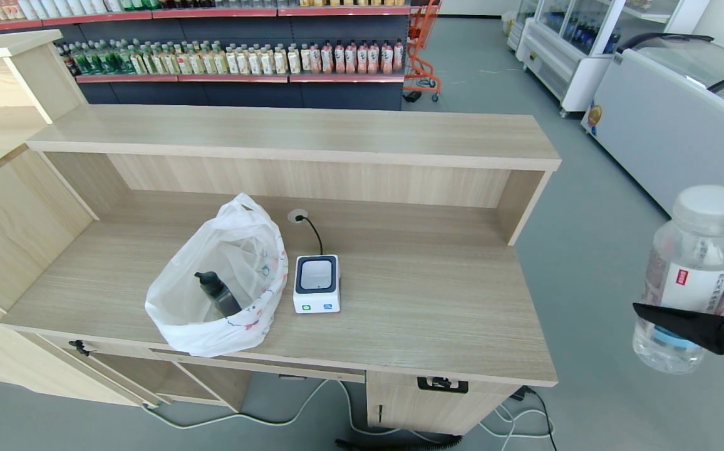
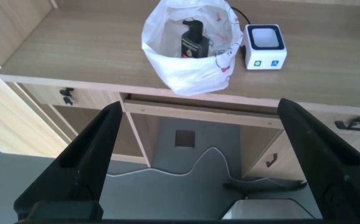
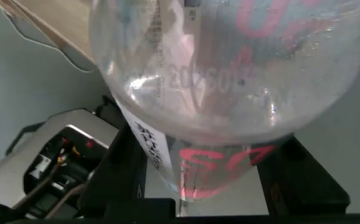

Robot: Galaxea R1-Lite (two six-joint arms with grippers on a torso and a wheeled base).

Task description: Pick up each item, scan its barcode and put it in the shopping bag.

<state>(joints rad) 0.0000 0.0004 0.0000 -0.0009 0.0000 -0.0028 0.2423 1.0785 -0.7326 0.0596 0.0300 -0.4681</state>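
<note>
**Clerk:** Item one, the water bottle?

**Checker:** Water bottle (image 1: 691,282): clear, white cap, white label with a red mark, upright. It is off the counter (image 1: 431,300), out past the right edge and above the grey floor (image 1: 587,250). The right hand (image 1: 709,313) holds it, with black fingers (image 1: 675,321) clenched across the lower part of the label. The right wrist view shows the rounded base close up with a dark finger on each side.

**Clerk:** Item two, the shopping bag?

**Checker:** Shopping bag (image 1: 212,313): white plastic, mouth open, standing on the counter near the front edge, toward the left corner. It contains one dark bottle (image 1: 217,293) with a black cap, leaning inside.

**Clerk:** The scanner?

**Checker:** Scanner (image 1: 316,283): a small white box with a dark-framed window facing up. It stands on the counter just beside the bag, on the side nearer the right edge. A black cable (image 1: 315,235) runs from it to a round hole near the back wall.

**Clerk:** The other hand?

**Checker:** Left hand (image 2: 198,162): released, with both fingers (image 2: 86,162) spread wide and nothing between them. It sits out in front of the counter's front edge, apart from it, and faces the bag and scanner.

**Clerk:** Surroundings?

**Checker:** Shelves of bottled drinks (image 1: 243,59) beyond the back of the counter. An orange trolley (image 1: 424,44). White freezer cabinets (image 1: 662,113) past the right edge. Loose cords (image 1: 312,407) on the floor below the front edge.
</note>
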